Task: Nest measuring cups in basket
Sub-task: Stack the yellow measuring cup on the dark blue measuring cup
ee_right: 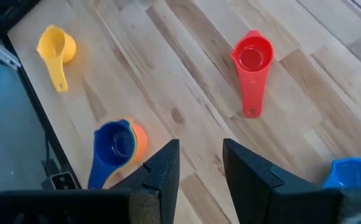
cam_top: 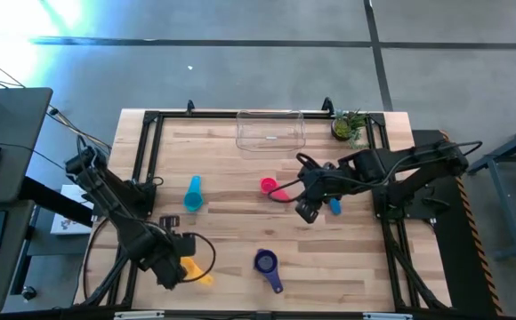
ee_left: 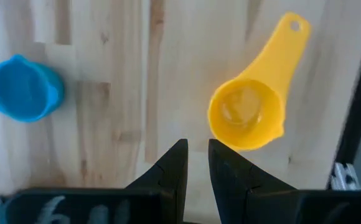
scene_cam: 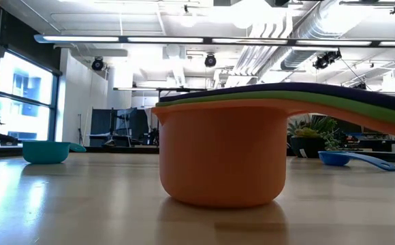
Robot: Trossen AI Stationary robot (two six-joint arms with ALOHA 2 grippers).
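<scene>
Wooden tabletop [cam_top: 240, 276] carries scattered measuring cups; the clear basket [cam_top: 270, 130] sits at its far edge. Left gripper [ee_left: 196, 163] hovers narrowly parted beside the yellow cup [ee_left: 249, 112]. Right gripper [ee_right: 199, 162] hangs mid-table, slightly open, near the red cup [ee_right: 253, 59].

Smooth, glossy plastic measuring cups, a yellow one [ee_left: 246, 115] at upper left and a red one [ee_right: 252, 59] at upper right, lie on a pale, satin-finished butcher-block wooden table [cam_top: 240, 240], near a clear transparent plastic basket [cam_top: 270, 130].
</scene>
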